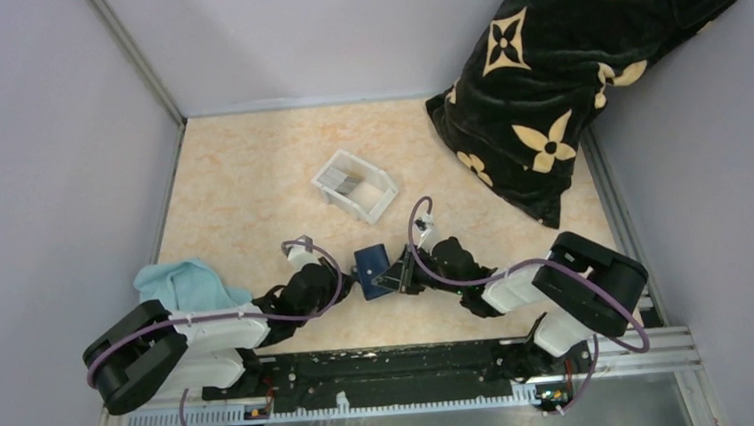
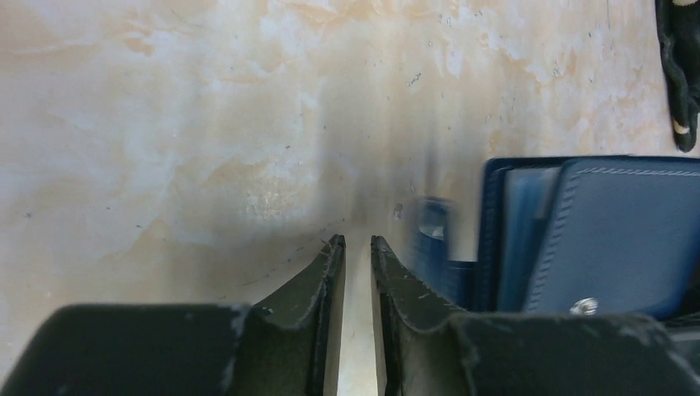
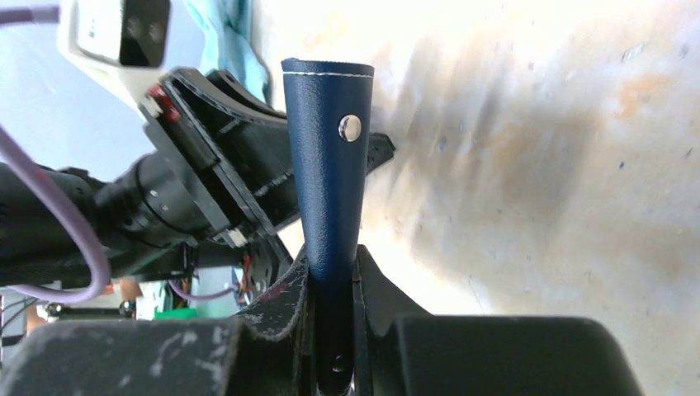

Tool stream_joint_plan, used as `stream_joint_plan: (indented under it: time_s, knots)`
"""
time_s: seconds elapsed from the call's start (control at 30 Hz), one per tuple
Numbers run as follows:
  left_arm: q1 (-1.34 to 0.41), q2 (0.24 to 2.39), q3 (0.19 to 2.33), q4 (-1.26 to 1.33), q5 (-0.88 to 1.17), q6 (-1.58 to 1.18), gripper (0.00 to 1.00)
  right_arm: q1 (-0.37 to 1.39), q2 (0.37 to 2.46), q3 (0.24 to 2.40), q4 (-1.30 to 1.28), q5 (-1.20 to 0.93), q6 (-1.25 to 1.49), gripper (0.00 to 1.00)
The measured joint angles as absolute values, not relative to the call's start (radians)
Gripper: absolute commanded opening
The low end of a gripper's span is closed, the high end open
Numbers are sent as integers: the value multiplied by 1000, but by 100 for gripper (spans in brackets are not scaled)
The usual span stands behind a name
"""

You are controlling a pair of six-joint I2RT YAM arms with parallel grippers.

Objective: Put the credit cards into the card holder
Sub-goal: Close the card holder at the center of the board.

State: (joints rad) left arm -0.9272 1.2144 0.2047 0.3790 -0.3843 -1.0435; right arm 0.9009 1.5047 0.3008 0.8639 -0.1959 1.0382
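The card holder (image 1: 371,266) is a navy wallet with a snap stud, held off the table between the two arms. My right gripper (image 1: 394,277) is shut on its lower edge (image 3: 333,260), and the wallet (image 3: 326,148) stands up from the jaws. My left gripper (image 1: 350,285) is just left of the wallet and empty, its fingers only a narrow gap apart (image 2: 357,241). The wallet's flap and lighter lining (image 2: 611,239) show to the right of the left fingers. The credit cards (image 1: 354,185), grey and dark, lie in the white tray (image 1: 325,173) farther back.
A black pillow with tan flowers (image 1: 563,70) leans in the back right corner. A teal cloth (image 1: 182,284) lies at the left beside the left arm. Grey walls close in the table on three sides.
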Motion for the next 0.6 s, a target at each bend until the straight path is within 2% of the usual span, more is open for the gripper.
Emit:
stream_joint_plan:
  time_s: [0.33, 0.6]
  knots:
    - [-925, 1222, 216, 368, -408, -1042, 28, 880, 1453, 301, 851, -179, 1017, 0]
    - [-925, 1194, 198, 374, -429, -1036, 33, 869, 1473, 301, 888, -208, 1029, 0]
